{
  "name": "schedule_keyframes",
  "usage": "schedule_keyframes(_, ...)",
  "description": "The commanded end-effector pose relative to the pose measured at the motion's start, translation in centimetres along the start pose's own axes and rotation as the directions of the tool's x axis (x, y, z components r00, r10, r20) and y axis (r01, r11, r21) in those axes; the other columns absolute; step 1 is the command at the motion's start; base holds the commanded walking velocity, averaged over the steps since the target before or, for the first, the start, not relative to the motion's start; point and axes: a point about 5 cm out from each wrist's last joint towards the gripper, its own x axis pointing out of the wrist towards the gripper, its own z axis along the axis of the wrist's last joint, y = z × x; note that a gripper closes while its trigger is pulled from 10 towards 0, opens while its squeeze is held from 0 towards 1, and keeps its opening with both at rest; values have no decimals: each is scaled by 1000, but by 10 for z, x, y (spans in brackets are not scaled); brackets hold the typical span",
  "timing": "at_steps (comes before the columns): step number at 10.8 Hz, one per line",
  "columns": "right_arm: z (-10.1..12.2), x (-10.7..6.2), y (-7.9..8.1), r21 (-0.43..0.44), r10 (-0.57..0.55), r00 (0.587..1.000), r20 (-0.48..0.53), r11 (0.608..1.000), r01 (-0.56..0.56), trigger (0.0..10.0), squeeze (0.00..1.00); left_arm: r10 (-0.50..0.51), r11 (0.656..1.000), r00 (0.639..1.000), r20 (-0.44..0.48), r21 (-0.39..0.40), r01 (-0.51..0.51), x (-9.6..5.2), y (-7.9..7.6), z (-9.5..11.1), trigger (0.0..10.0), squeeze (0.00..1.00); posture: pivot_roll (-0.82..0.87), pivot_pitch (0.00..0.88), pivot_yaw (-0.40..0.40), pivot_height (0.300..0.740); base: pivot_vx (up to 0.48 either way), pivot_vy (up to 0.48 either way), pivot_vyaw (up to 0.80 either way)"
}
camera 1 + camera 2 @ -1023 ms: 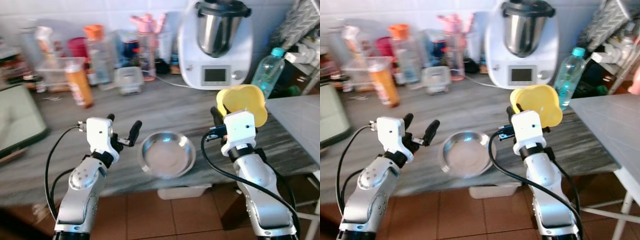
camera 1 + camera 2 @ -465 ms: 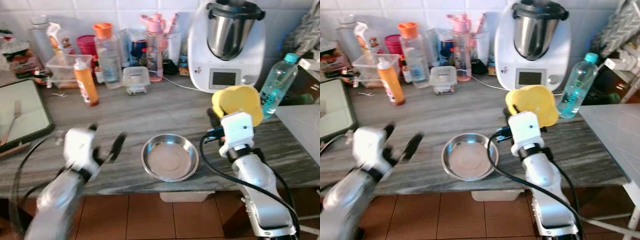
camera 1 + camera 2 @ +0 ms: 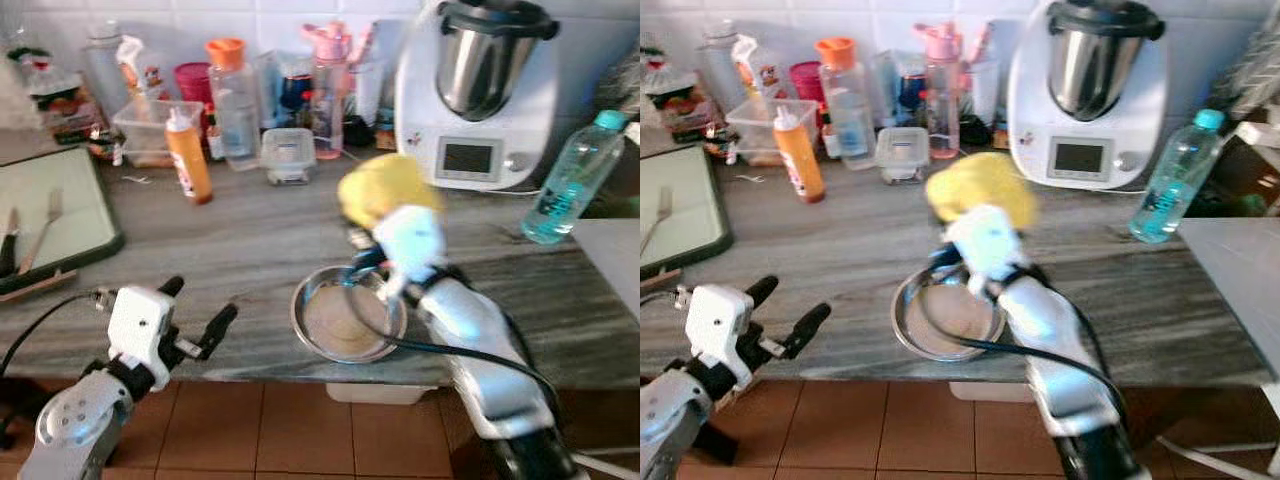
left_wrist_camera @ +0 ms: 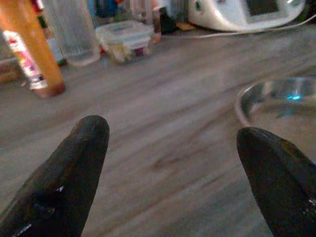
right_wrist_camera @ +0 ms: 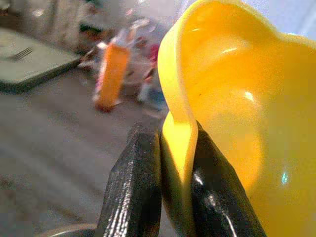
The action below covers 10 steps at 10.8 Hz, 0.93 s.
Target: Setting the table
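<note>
Tray [image 3: 60, 215]: at the far left of the surface [image 3: 250, 240] we see a dark-rimmed tray with a fork [image 3: 45, 222] lying in it.
Clear tub [image 3: 150, 128]: it stands at the back near the wall; we cannot tell what is in it.
Orange bottle [image 3: 188, 158]: upright, just in front of the tub.
Tall bottle [image 3: 233, 100]: clear with an orange cap, at the back; it looks about half full.
Small box [image 3: 289, 154]: a lidded clear box beside the tall bottle; its contents are too blurred for us to name.
Left gripper [image 3: 198, 318]: near the front edge of the surface, its fingers [image 4: 74, 168] spread wide apart, gripping nothing.
Steel bowl [image 3: 345, 320]: near the front edge, to the right of the left gripper, and we see nothing in it.
Right gripper [image 5: 170, 163]: above the far rim of the steel bowl, blurred in the head views; its fingers [image 5: 133, 187] are closed on the rim of the yellow bowl.
Yellow bowl [image 3: 385, 190]: held up off the surface and tilted on edge, with nothing in it.
Kitchen machine [image 3: 480, 90]: white, with a steel jug, against the back wall.
Water bottle [image 3: 580, 180]: blue-capped, upright at the right end.
</note>
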Motion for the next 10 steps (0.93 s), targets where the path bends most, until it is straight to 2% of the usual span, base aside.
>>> schedule_keyframes(1,0,8,3,-14,72,997,-35,997,-73,10000,0,-59,998,998,5,4,59,0,-7,4,10000,0,52,35,-19,740,0,0,0)
schedule_keyframes(3,-1,21,8,-14,176,981,-83,984,-178,10000,0,-81,997,997,-4,-17,81,0,-9,3,10000,0,56,43,-26,740,0,0,0)
schedule_keyframes(5,-3,32,27,-22,295,946,-131,954,-300,10000,0,-153,988,988,-28,-13,152,1,-14,1,10000,0,59,41,-30,740,0,0,0)
schedule_keyframes(7,-5,36,36,-21,371,913,-166,925,-380,10000,0,-232,972,971,-65,-53,229,-4,-17,-3,10000,0,59,42,-32,740,0,0,0)
schedule_keyframes(9,-15,36,44,-21,444,865,-232,887,-461,10000,0,-250,967,965,-84,-64,245,-11,-13,-4,10000,0,67,46,-42,740,0,0,0)
schedule_keyframes(10,-17,37,44,-36,449,859,-247,881,-471,10000,0,-266,963,959,-96,-68,260,-11,-14,-5,10000,0,67,46,-42,740,0,0,0)
